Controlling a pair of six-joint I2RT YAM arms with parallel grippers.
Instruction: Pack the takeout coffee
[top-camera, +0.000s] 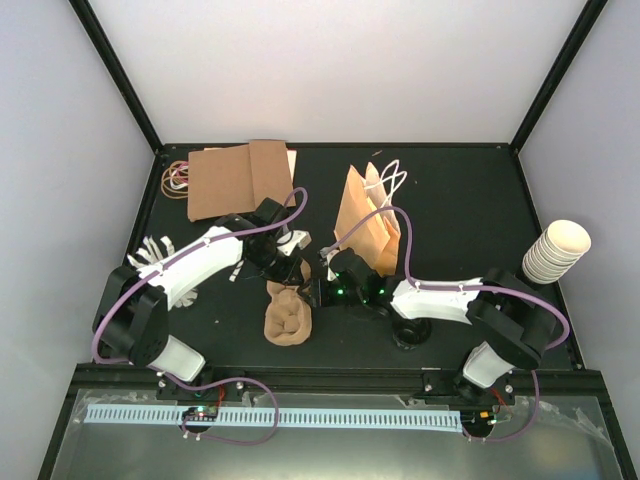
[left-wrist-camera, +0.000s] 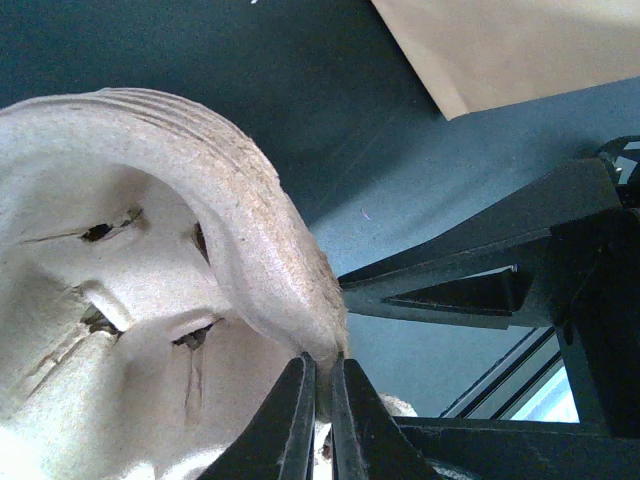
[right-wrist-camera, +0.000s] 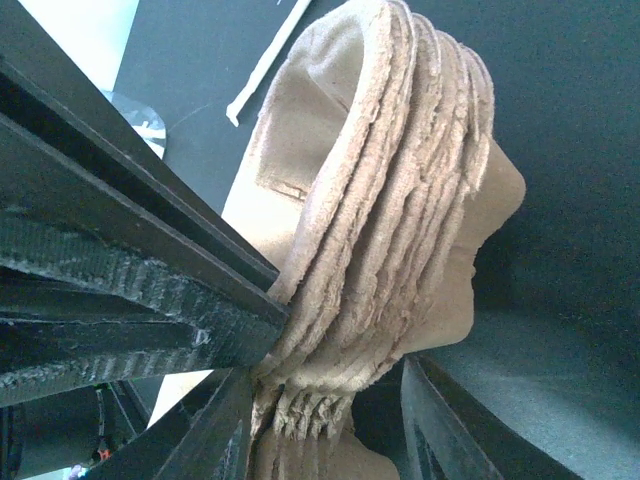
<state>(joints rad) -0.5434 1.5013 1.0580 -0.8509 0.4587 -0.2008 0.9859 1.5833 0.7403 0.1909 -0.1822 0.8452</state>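
A stack of brown moulded-pulp cup trays (top-camera: 288, 318) lies mid-table between my arms. My left gripper (top-camera: 290, 265) is shut on the rim of the top tray (left-wrist-camera: 150, 300), its fingertips (left-wrist-camera: 322, 385) pinching the thin edge. My right gripper (top-camera: 318, 290) comes in from the right and is part shut around the stack's layered edge (right-wrist-camera: 400, 200). In the right wrist view (right-wrist-camera: 330, 430) its left finger touches the trays and its right finger stands apart from them. The takeout coffee is not clearly in view. A dark round shape (top-camera: 410, 335) under my right arm cannot be made out.
An upright brown paper bag with white handles (top-camera: 365, 225) stands just behind the grippers. Flat brown bags (top-camera: 235, 180) and rubber bands (top-camera: 178, 180) lie at the back left. A stack of cream lidless cups (top-camera: 557, 250) leans at the right edge.
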